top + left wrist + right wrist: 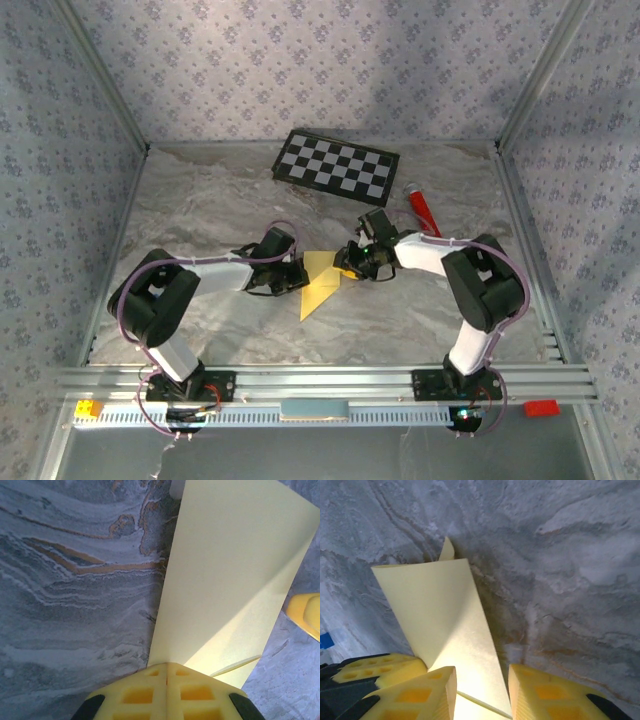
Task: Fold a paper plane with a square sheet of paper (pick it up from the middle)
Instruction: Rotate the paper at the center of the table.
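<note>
The left fingers (150, 695) are clenching the half-folded square sheet of paper (225, 580) on the surface (75, 605); the right fingers (540, 695) are straddling it, parted. Pressing the crease is probably coming next.

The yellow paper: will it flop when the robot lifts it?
Probably floppy: the yellow paper is thin and bends into folds. Likely light: the left gripper pinches only its edge. It might slide on the smooth table.
</note>
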Controlling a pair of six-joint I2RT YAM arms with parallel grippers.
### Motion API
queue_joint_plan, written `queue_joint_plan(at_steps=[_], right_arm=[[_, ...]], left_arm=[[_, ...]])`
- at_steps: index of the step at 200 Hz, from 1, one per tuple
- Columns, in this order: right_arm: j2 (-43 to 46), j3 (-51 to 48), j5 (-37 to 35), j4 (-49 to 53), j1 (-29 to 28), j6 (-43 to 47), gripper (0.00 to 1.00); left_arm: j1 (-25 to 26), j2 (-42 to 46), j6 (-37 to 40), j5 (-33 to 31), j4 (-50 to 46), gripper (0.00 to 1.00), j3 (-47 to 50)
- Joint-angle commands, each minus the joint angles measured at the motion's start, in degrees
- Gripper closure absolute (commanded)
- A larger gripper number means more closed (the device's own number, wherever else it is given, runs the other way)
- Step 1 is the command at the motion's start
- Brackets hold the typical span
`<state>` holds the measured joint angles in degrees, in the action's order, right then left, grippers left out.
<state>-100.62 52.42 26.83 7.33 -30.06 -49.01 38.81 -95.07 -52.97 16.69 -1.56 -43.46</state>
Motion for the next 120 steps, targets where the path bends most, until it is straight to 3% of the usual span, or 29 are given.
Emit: queue_joint_plan(at_steps=[1,73,120], right_arm=[[-1.93,1.45,0.51,3.67,0.27,2.6,0.66],[-2.49,1.48,7.21,0.42,-0.27,4.75,0.71],[-2.35,2.16,6.9,2.03,-0.59,5.75,0.72]], left_arm=[[0.56,-1.88,1.1,-0.38,-3.37,0.94,-0.84],[0.55,-1.96,0.87,-0.04,-3.0,0.94,-0.83],[0.51,-1.96,0.94,0.56,-2.83,0.95,-0.92]])
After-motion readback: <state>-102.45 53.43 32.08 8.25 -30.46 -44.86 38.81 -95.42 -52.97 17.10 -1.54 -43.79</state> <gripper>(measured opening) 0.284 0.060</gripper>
